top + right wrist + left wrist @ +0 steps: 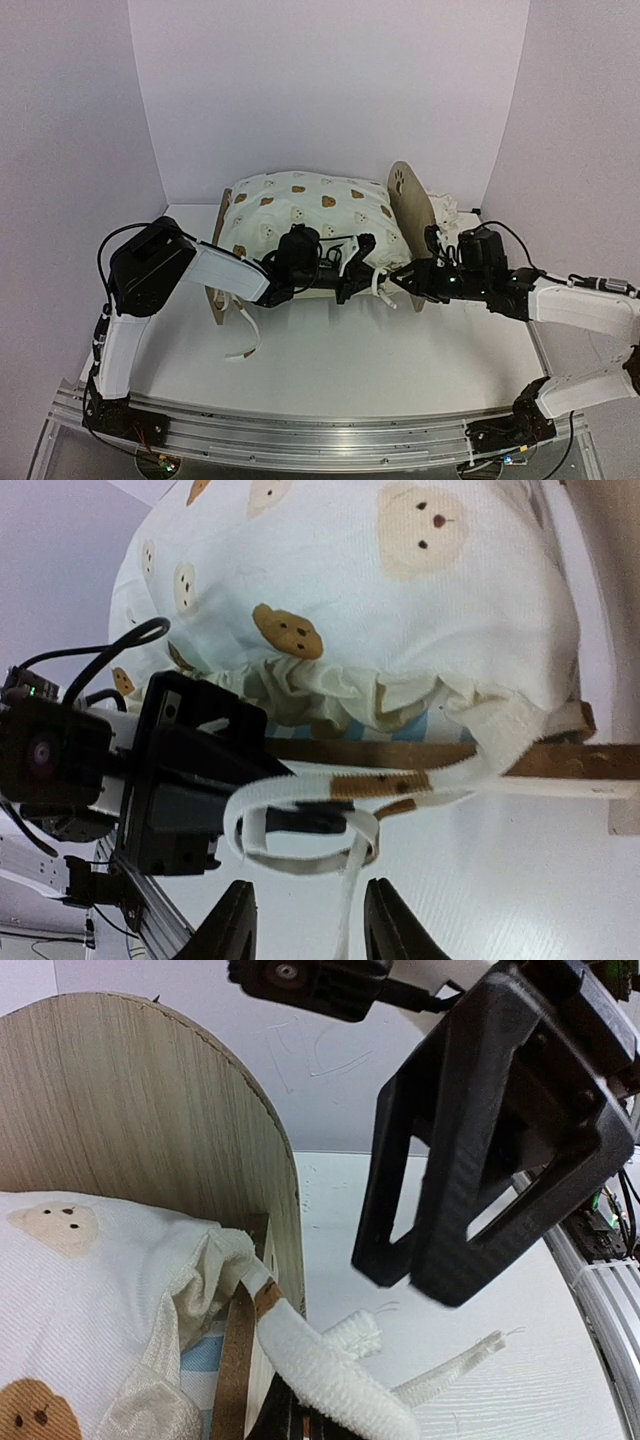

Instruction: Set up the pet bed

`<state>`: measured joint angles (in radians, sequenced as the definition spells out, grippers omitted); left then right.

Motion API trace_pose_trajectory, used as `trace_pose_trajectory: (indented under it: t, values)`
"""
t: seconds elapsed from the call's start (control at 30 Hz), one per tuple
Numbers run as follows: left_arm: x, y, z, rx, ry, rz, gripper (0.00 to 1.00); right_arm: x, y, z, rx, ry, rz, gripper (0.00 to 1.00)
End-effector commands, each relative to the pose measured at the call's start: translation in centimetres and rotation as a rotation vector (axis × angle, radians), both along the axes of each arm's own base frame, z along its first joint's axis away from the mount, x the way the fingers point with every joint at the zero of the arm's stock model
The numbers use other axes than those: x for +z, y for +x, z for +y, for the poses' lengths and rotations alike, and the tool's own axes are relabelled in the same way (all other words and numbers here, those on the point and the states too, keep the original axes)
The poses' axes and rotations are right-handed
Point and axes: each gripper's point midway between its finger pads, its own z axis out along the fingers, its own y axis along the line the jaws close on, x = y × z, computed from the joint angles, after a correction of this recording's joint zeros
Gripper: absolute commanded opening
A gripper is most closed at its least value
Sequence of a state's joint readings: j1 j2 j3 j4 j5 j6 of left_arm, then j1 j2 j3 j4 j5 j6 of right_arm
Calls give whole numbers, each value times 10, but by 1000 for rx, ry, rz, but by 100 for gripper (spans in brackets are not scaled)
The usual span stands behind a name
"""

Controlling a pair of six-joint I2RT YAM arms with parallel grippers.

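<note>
The pet bed (225,310) stands at the back of the table, its rounded wooden headboard (408,205) on the right. The cream bear-print cushion (310,215) lies bulging on it. At the front rail near the headboard, my left gripper (352,272) is shut on a white tie strap (330,1370) that runs from the cushion's corner. In the right wrist view this strap forms a loop (300,820) below the rail (430,755). My right gripper (310,925) is open just in front of the loop. A loose strap tail (345,910) hangs between its fingers without touching them.
Another white strap (243,335) dangles from the bed's left front corner onto the table (380,370). A cream fabric lump (446,212) sits behind the headboard. White walls close in the back and sides. An aluminium rail (320,435) runs along the near edge.
</note>
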<state>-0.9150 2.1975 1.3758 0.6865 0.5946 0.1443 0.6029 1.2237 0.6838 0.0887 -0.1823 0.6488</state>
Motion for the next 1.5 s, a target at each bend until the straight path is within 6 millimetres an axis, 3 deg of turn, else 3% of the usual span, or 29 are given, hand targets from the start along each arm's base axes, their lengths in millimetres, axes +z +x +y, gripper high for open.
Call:
trace_pose_trajectory:
  t: [0.0,0.1,0.33,0.63,0.77,0.83,0.93,1.0,1.1,1.2,1.37,1.47]
  values:
    - [20,2,-1,13,-41,-71,0,-8,-20,-19,-17,-92,70,46]
    - [19,1,-2,9,-36,-70,0,-28,-29,-20,-3,-95,130,66]
    - [20,2,-2,7,-29,-73,0,-30,-23,12,122,-31,148,65]
    - [22,0,0,11,-29,-91,0,-32,-12,26,141,13,136,46]
    - [23,0,1,12,-32,-96,0,-31,-10,26,135,9,129,43]
    - [23,-1,1,11,-33,-97,0,-31,-8,26,133,7,126,32]
    - [23,-1,1,13,-32,-97,0,-30,-7,26,132,6,120,7]
    - [24,0,2,18,-29,-100,0,-28,-9,26,137,8,120,0]
    - [24,1,3,29,-12,-108,0,-25,-9,5,68,-69,102,0]
    - [20,-3,8,28,29,-133,0,-17,-12,-40,-51,-257,85,0]
    - [8,-35,11,-38,104,-245,0,12,-13,-100,-166,-516,50,0]
    - [0,-45,11,-47,143,-269,0,28,-5,-119,-190,-629,40,0]
